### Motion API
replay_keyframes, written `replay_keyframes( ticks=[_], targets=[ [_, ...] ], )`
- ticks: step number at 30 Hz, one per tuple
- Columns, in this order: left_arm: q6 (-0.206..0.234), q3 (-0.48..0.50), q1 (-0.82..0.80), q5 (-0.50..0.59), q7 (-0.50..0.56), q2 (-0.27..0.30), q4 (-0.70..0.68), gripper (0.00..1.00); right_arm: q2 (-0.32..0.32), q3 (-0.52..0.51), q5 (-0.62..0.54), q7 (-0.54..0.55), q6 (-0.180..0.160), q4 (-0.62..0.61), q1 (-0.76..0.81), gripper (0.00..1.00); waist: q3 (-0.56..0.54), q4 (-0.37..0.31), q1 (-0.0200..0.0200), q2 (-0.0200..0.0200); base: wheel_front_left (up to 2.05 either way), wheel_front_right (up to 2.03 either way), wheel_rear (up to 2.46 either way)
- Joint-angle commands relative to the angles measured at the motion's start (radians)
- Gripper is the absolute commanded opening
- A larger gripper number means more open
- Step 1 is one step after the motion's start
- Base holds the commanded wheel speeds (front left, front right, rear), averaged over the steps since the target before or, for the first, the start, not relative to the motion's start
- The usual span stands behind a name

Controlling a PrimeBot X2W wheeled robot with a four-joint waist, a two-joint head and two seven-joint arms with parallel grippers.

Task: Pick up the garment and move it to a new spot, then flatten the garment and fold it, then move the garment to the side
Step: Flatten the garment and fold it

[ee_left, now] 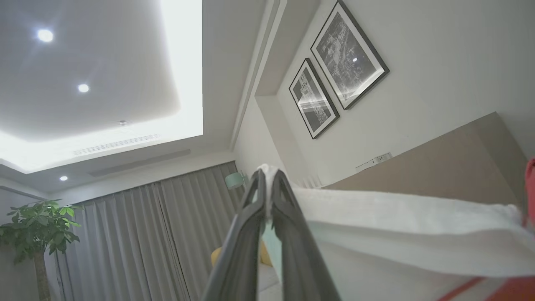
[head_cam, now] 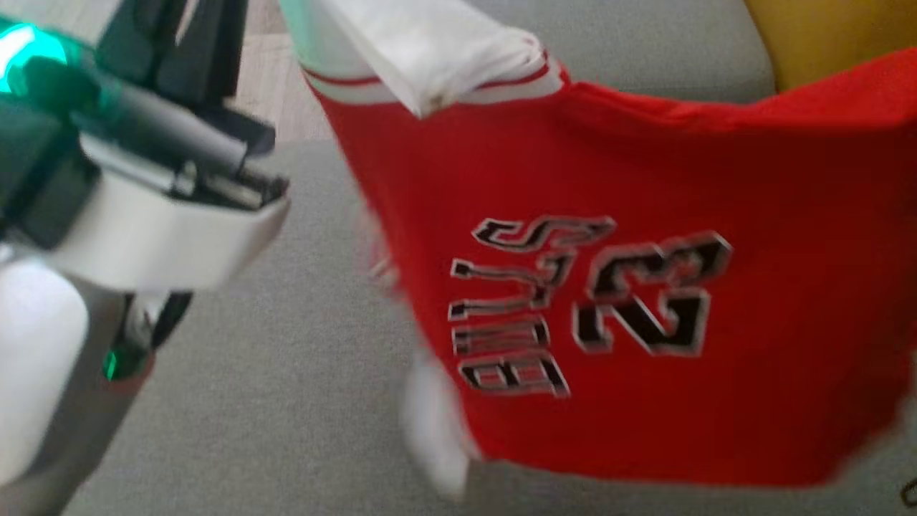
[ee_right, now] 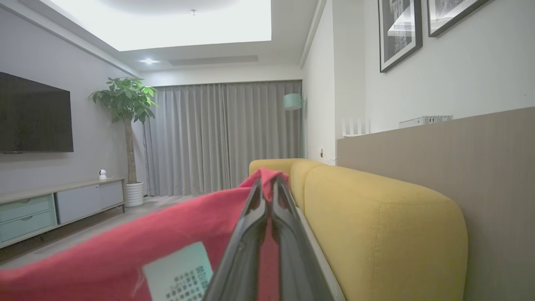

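The garment (head_cam: pixel 645 215) is a red jersey with black lettering and white trim, hanging spread out above a grey cushion and blurred at its lower edge. In the left wrist view my left gripper (ee_left: pixel 269 175) is shut on the garment's white edge (ee_left: pixel 397 225), which stretches off to the right. My left wrist (head_cam: pixel 165 201) fills the left of the head view, its dark fingers running up past the top edge. In the right wrist view my right gripper (ee_right: pixel 267 184) is shut on a red corner of the garment (ee_right: pixel 146 242), near a pale care label (ee_right: pixel 179 271).
A grey sofa seat (head_cam: pixel 251 394) lies under the garment, with a yellow cushion (head_cam: pixel 824 36) behind. The yellow sofa back (ee_right: pixel 376 217) runs along a tan wall panel. A sideboard (ee_right: pixel 50 209), a potted plant (ee_right: pixel 125 100) and curtains (ee_right: pixel 217 138) stand across the room.
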Motion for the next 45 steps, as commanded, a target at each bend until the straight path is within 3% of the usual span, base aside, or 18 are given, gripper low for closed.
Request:
replay_keyframes(
  ticks=[1, 6, 10, 19, 22, 27, 36, 45],
  targets=[
    [-0.006, 0.039, -0.07, 0.004, 0.021, 0.037, -0.01, 0.0, -0.023, 0.019, 0.007, 0.02, 0.007, -0.033, -0.058, 0.0, 0.009, -0.001, 0.0001, 0.0, 0.0, 0.0, 0.0],
    [-0.028, 0.042, -0.149, -0.046, 0.063, 0.013, 0.089, 0.0, -0.03, 0.055, 0.009, 0.063, 0.007, 0.005, -0.105, 0.0, 0.067, -0.006, 0.0001, 0.0, 0.0, 0.0, 0.0],
    [-0.05, 0.053, -0.21, -0.069, 0.067, 0.006, 0.207, 0.0, -0.035, 0.092, -0.002, 0.061, 0.007, 0.113, -0.198, 0.0, 0.154, -0.01, 0.0001, 0.0, 0.0, 0.0, 0.0],
    [-0.117, 0.052, -0.523, -0.001, -0.038, -0.032, 0.57, 0.0, -0.025, 0.176, -0.142, -0.079, 0.007, 0.528, -0.639, 0.0, 0.309, -0.016, 0.0001, 0.0, 0.0, 0.0, 0.0],
    [-0.124, 0.043, -0.647, 0.028, -0.106, -0.076, 0.714, 0.0, -0.01, 0.183, -0.254, -0.159, 0.007, 0.735, -0.825, 0.0, 0.348, -0.002, 0.0001, 0.0, 0.0, 0.0, 0.0],
    [-0.131, 0.029, -0.734, 0.032, -0.163, -0.136, 0.833, 0.0, 0.013, 0.168, -0.373, -0.239, 0.007, 0.929, -0.976, 0.0, 0.424, 0.034, 0.0001, 0.0, 0.0, 0.0, 0.0],
    [-0.14, 0.01, -0.654, 0.003, -0.263, -0.185, 0.858, 0.0, 0.034, 0.129, -0.484, -0.383, 0.007, 1.123, -1.012, 0.0, 0.587, 0.072, 0.0001, 0.0, 0.0, 0.0, 0.0],
    [-0.117, 0.022, -0.399, -0.048, -0.352, -0.161, 0.767, 0.0, 0.081, 0.134, -0.431, -0.549, 0.007, 1.235, -0.863, 0.0, 0.628, 0.051, 0.0001, 0.0, 0.0, 0.0, 0.0]
  ],
)
